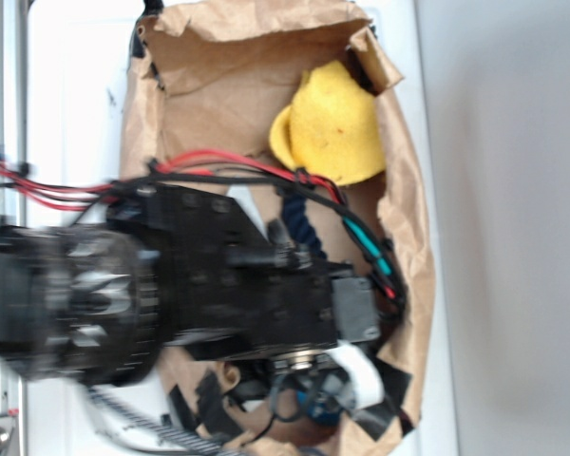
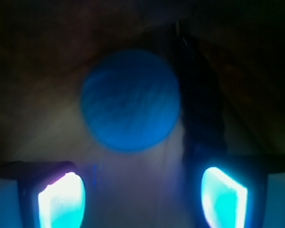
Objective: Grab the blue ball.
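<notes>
The blue ball (image 2: 130, 99) fills the middle of the wrist view, round and blurred, lying on the dim floor of a brown paper bag. My gripper (image 2: 142, 199) is open just short of it, the ball ahead of the gap and not between the fingers. The two glowing cyan fingertips (image 2: 61, 199) stand wide apart at the bottom corners. In the exterior view my black arm (image 1: 237, 275) reaches down into the bag and covers the ball.
A dark navy rope (image 2: 199, 109) lies close to the ball's right side and shows beside the arm (image 1: 299, 223). A yellow cloth (image 1: 332, 123) sits at the far end of the brown paper bag (image 1: 408, 190), whose walls surround the arm. Red and black cables (image 1: 218, 161) trail over the arm.
</notes>
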`<control>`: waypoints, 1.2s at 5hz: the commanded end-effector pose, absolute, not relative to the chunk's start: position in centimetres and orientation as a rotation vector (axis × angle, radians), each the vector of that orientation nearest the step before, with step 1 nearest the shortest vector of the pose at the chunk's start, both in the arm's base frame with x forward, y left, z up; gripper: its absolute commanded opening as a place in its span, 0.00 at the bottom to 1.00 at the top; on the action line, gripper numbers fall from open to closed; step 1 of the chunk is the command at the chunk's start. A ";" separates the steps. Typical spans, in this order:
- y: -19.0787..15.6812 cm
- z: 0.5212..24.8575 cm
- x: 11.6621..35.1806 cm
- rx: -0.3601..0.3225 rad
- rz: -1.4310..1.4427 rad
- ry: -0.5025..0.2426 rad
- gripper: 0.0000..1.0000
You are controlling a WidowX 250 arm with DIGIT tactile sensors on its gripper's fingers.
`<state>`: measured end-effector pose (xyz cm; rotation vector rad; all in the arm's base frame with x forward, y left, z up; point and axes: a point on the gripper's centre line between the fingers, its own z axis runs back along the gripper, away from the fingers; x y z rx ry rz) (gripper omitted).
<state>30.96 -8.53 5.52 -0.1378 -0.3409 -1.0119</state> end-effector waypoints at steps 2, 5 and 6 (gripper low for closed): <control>-11.4 7.3 31.7 -0.277 -1.048 -0.472 0.00; -8.1 8.1 29.9 -0.164 -0.907 -0.417 0.00; -3.6 10.9 28.6 -0.110 -0.719 -0.405 0.00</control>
